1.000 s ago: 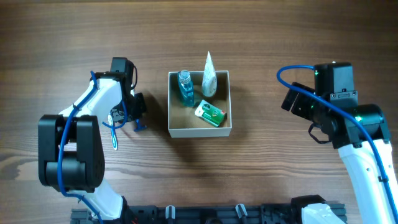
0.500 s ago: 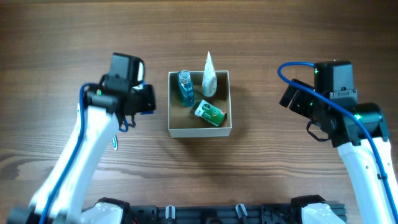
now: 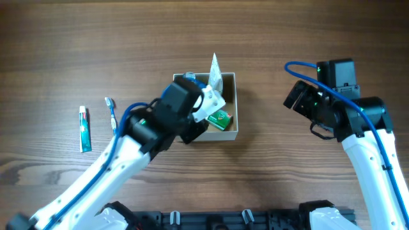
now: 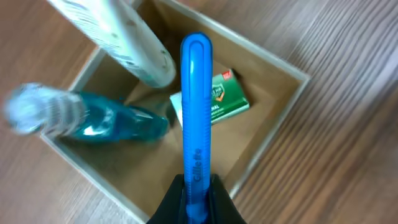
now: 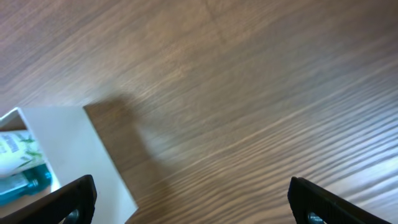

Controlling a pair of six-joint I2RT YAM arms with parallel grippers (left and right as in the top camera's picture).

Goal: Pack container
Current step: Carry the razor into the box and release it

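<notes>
The container point(image 3: 234, 108) is a white-walled square box with a tan inside, at the table's middle. It holds a blue bottle point(image 4: 93, 118), a white tube point(image 4: 118, 37) and a green box point(image 4: 221, 99). My left gripper point(image 4: 196, 202) is shut on a blue razor point(image 4: 196, 112), whose handle reaches out over the container's inside point(image 4: 149, 177). In the overhead view my left arm point(image 3: 182, 112) covers the container's left half. The white tube point(image 3: 215, 71) and the green box point(image 3: 220, 119) still show. My right gripper point(image 5: 193, 199) is open and empty, right of the container's white wall point(image 5: 68, 162).
A toothbrush point(image 3: 112, 112) and a small toothpaste tube point(image 3: 84, 128) lie on the wooden table to the left. My right arm point(image 3: 332, 105) hovers at the right side.
My left arm has swung from the table's left side to over the container, carrying the blue razor. The toothbrush and toothpaste tube now lie uncovered. The right arm barely moved.
</notes>
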